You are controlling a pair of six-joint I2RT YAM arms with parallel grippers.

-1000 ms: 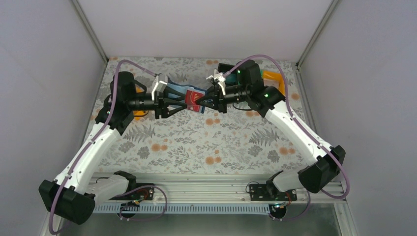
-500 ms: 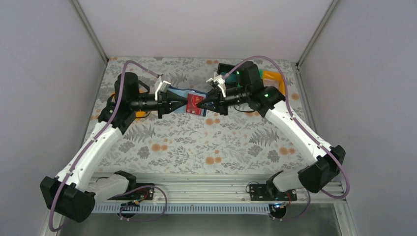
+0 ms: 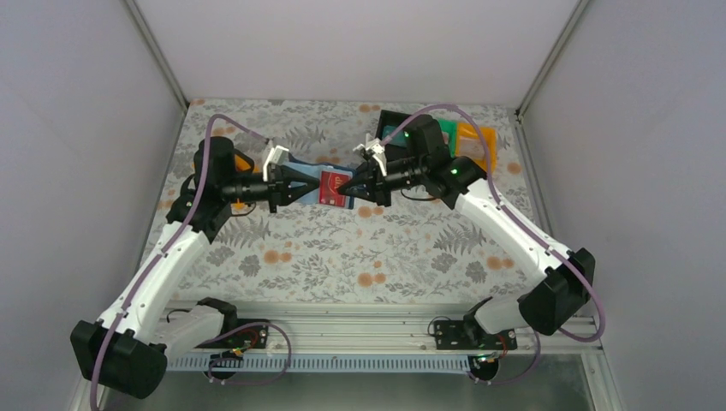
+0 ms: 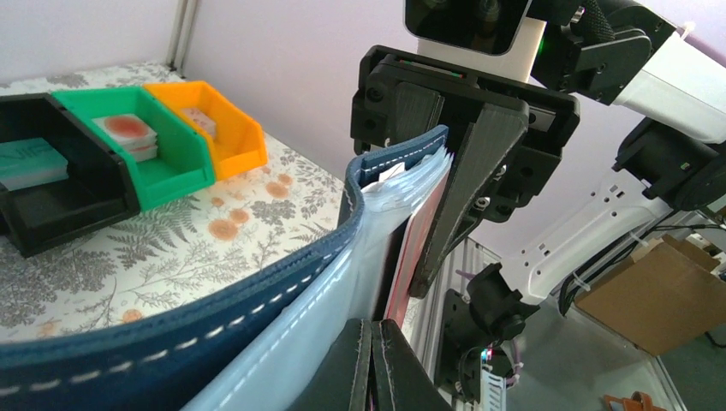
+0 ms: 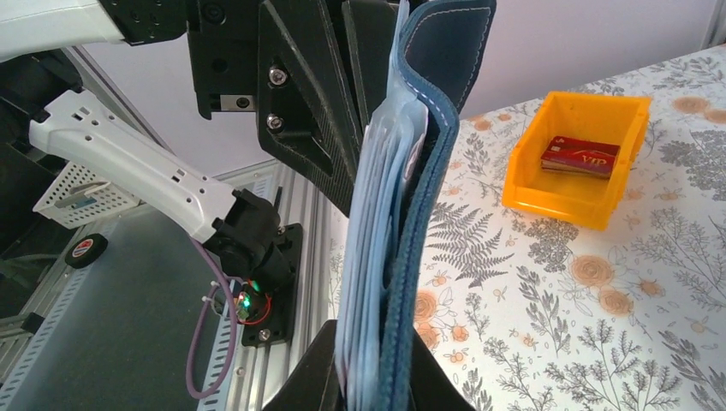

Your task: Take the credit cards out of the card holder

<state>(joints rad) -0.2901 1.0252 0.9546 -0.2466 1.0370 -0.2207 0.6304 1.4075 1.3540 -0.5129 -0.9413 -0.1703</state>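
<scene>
The biggest hazard over the table is the 2 arms working against each other. They meet nose to nose above its far half. If the left arm draws back on a line that does not match the pocket, the right arm takes the load. The whole card holder could then be dragged out of its grasp and drop.

The holder hangs between them, held up off the cloth as far as the wrist views show. The right gripper is clenched on one end of it, navy cover and pale pockets together. That squeeze flattens the pockets and, in my judgement, could bind the very card being drawn.

The orange bin near the left arm holds 1 red VIP card. A card let go too soon or from too high could miss the bin or skid off its rim.

The clear sleeves are floppy and bulge toward the left gripper. Its fingers are pressed tight together on the edge of the red card. I cannot rule out a layer of sleeve caught in the same pinch. If so, the pull would stretch or tear plastic rather than free the card.

The bite sits only at the card's rim, so the smooth plastic may slip from the pads, or a 2nd card may ride out with it
</scene>
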